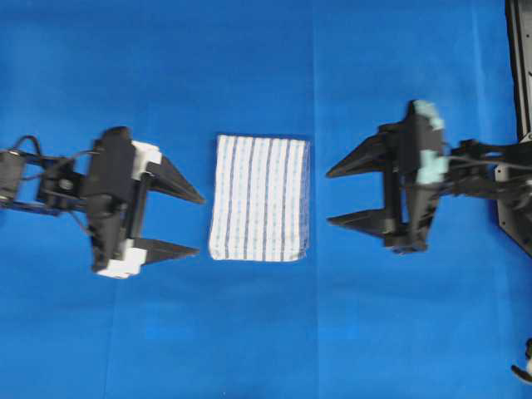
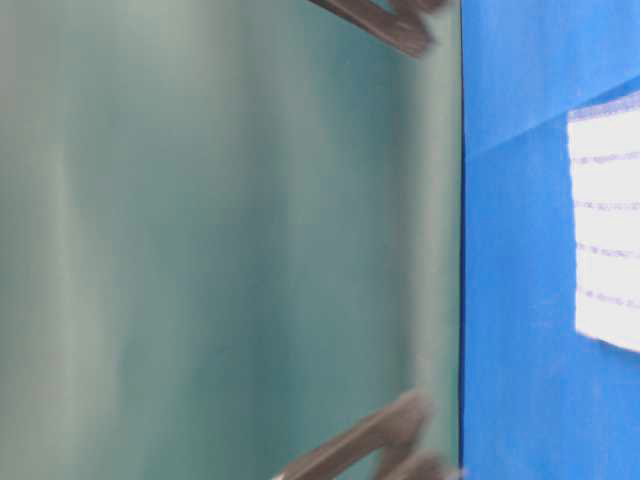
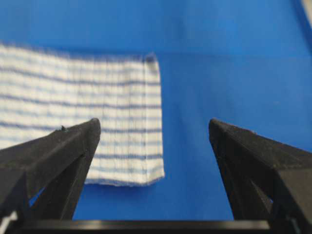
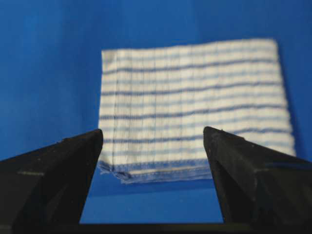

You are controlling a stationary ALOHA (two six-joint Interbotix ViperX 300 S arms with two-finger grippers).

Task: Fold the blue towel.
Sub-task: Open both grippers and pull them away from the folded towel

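The blue towel [image 1: 260,198], white with thin blue stripes, lies folded into a small rectangle in the middle of the blue table cover. My left gripper [image 1: 199,223] stands open just left of it, with nothing between its fingers. My right gripper [image 1: 330,197] stands open just right of it, also empty. In the left wrist view the blue towel [image 3: 97,117] lies ahead and to the left of the gripper [image 3: 155,127]. Seen from the right wrist, the layered edge of the blue towel [image 4: 190,107] faces the gripper [image 4: 153,134]. Neither gripper touches the cloth.
The blue table cover [image 1: 266,332] spreads all around the towel. A black frame [image 1: 519,66] runs along the right edge, with a small fixture [image 1: 524,366] at the bottom right. The table-level view shows the blue towel [image 2: 605,230] at its right edge.
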